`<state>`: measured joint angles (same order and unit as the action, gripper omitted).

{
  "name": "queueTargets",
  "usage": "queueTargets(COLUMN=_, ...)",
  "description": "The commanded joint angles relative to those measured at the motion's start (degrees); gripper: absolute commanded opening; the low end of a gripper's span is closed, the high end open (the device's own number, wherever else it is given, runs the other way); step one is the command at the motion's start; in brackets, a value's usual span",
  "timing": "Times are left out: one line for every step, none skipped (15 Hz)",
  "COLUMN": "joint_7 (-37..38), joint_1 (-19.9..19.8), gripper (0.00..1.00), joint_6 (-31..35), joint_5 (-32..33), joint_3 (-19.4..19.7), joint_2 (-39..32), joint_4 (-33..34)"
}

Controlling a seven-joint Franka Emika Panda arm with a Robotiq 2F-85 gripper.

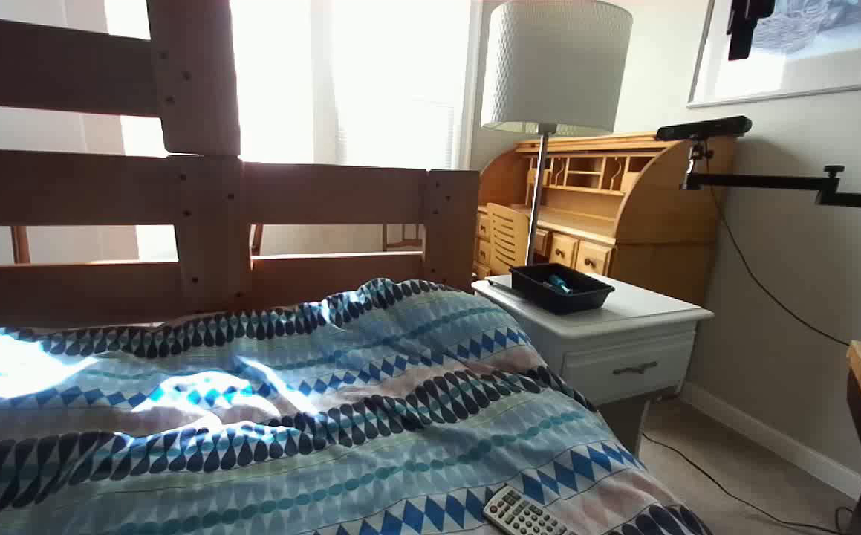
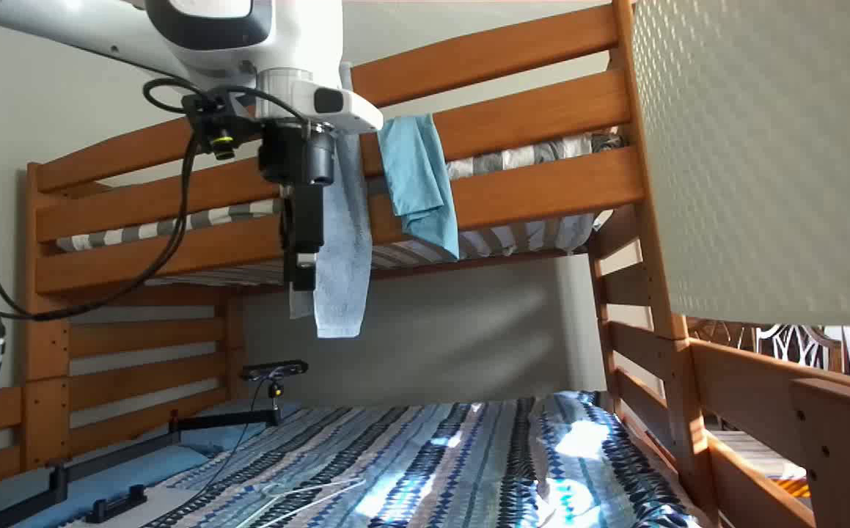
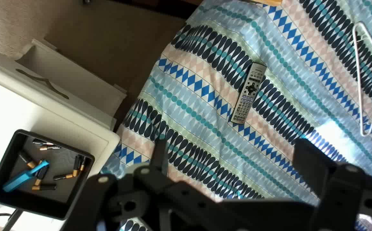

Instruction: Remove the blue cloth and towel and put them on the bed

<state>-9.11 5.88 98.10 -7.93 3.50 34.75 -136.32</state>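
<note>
Blue cloth (image 2: 419,183) and towel (image 2: 345,282) have yet to reach the bed (image 1: 211,200), the biggest thing, whose patterned cover (image 1: 371,446) fills the lower left of an exterior view. Next in size, the towel hangs long from the upper bunk's rails (image 2: 542,114), left of centre in an exterior view, partly hidden. The smaller cloth drapes over a rail just right of it, upper centre. Last, the gripper (image 3: 234,158): low in the wrist view its fingers stand wide apart with nothing between them. I judge neither removal started; both transfers remain.
</note>
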Motion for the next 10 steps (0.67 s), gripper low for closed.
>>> queueTargets(joint_7=-0.4, joint_1=-1.0, gripper=1.00, joint_6=-0.2, joint_5=-0.4, joint_3=-0.7, joint_2=-0.1, joint_4=0.2)
queueTargets(joint_7=-0.4, joint_1=-1.0, gripper=1.00, joint_6=-0.2, joint_5=-0.4, joint_3=-0.7, joint_2=-0.1, joint_4=0.2)
queueTargets(joint_7=-0.4, joint_1=-1.0, gripper=1.00, joint_6=-0.2, joint_5=-0.4, joint_3=-0.7, joint_2=-0.1, joint_4=0.2)
queueTargets(joint_7=-0.4, joint_1=-1.0, gripper=1.00, joint_6=-0.2, joint_5=-0.4, joint_3=-0.7, joint_2=-0.1, joint_4=0.2)
queueTargets(joint_7=-0.4, joint_1=-1.0, gripper=1.00, joint_6=-0.2, joint_5=-0.4, joint_3=-0.7, joint_2=-0.1, joint_4=0.2)
queueTargets(joint_7=-0.4, joint_1=-1.0, gripper=1.00, joint_6=-0.2, joint_5=-0.4, joint_3=-0.7, joint_2=-0.1, joint_4=0.2)
queueTargets(joint_7=-0.4, joint_1=-1.0, gripper=1.00, joint_6=-0.2, joint_5=-0.4, joint_3=-0.7, joint_2=-0.1, joint_4=0.2)
queueTargets(joint_7=0.6, joint_1=-0.4, gripper=1.00, joint_6=0.6, joint_5=-1.6, joint_3=-1.5, joint_2=0.0, joint_4=0.1)
queueTargets(joint_7=0.2, joint_1=0.5, gripper=1.00, joint_6=0.7, joint_5=-2.7, joint_3=-1.9, joint_2=0.1, joint_4=0.2)
queueTargets(joint_7=0.0, joint_1=1.7, gripper=1.00, joint_6=0.7, joint_5=-4.9, joint_3=-2.5, joint_2=0.1, joint_4=0.5)
